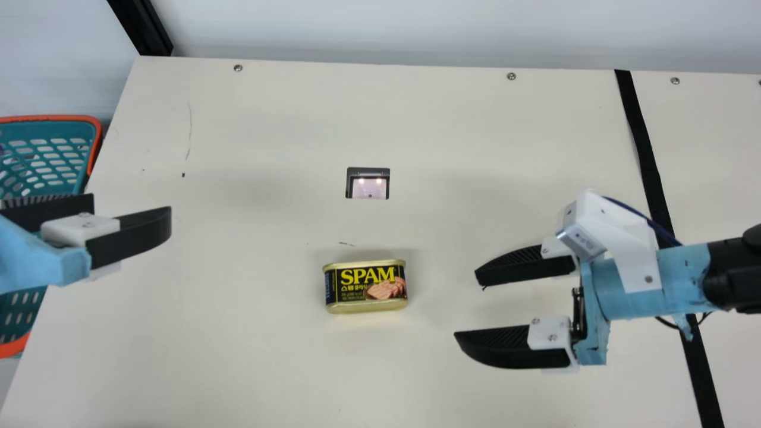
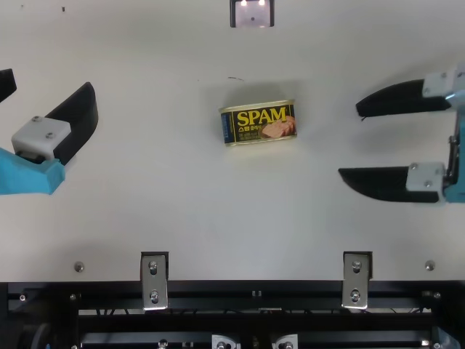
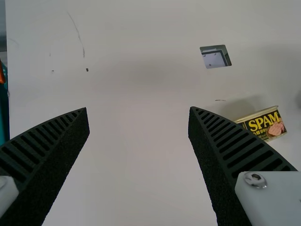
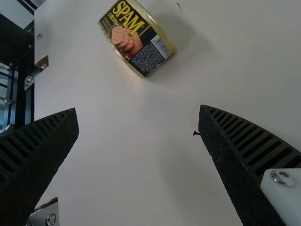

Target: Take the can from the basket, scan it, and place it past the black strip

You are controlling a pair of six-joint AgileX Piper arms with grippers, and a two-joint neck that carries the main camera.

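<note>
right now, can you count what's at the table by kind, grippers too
can: 1
basket, partly in view at the table's left: 1
black strip: 1
scanner window: 1
grippers, left gripper and right gripper: 2
total: 6

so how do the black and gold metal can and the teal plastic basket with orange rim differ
The can is small and solid-walled; the basket is larger, with slotted walls. The can lies on the cream table, while the basket sits beyond the table's left edge. Both have rounded corners.
</note>
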